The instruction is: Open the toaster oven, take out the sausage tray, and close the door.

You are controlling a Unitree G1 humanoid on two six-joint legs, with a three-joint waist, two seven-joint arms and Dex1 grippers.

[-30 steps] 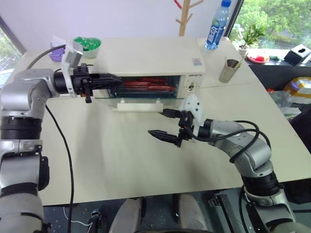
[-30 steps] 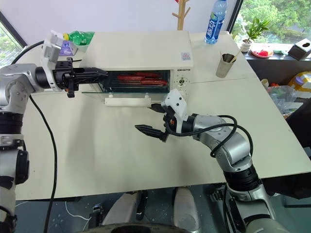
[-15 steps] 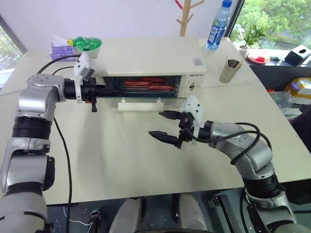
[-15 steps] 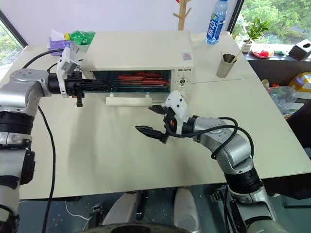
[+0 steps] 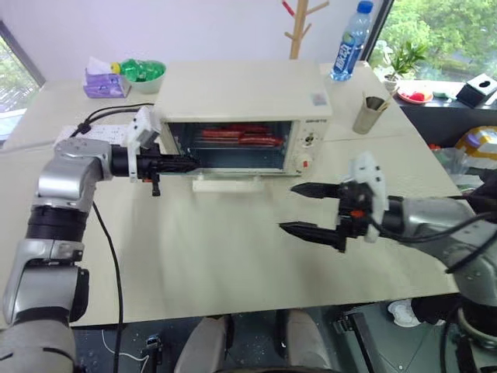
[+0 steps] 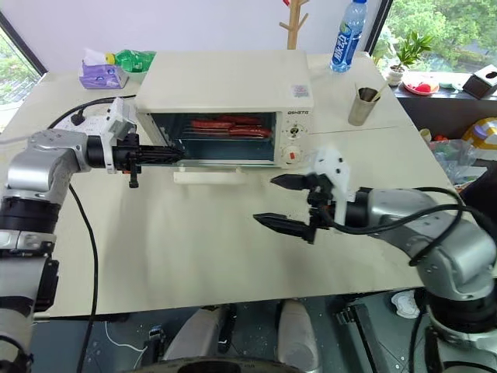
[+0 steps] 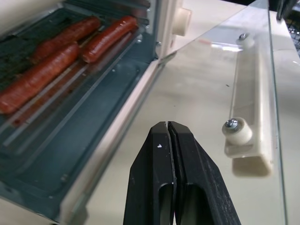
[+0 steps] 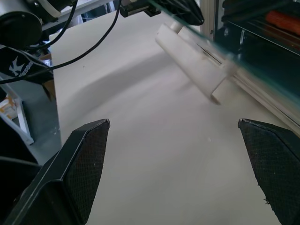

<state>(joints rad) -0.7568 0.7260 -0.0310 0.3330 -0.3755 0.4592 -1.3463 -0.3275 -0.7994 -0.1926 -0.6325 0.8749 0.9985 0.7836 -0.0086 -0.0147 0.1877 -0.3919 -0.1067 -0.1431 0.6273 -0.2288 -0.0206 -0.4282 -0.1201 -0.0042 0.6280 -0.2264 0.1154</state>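
Your toaster oven (image 5: pixel 245 116) sits toward the back of the cream bench (image 5: pixel 202 256), and its door (image 7: pixel 234 89) is swung down nearly flat, the white bar handle (image 5: pixel 227 185) marking its front edge just above the bench top. Inside the open cavity, the sausage tray (image 5: pixel 237 137) rests with its red sausages (image 7: pixel 56 61) lying lengthwise. Your left claw (image 5: pixel 190 162) has its fingers pressed together, holding nothing, and it sits over the left end of the lowered glass at the mouth of the oven. Your right claw (image 5: pixel 311 208) is spread wide and empty, well apart from the handle, over bare bench in front of the oven's control panel (image 5: pixel 309 141). You have a broad open stretch of bench ahead of the door. To the right of the oven stand a water bottle (image 5: pixel 347 43) and a metal cup (image 5: pixel 369 113), and to its left a tissue pack (image 5: pixel 102 80).
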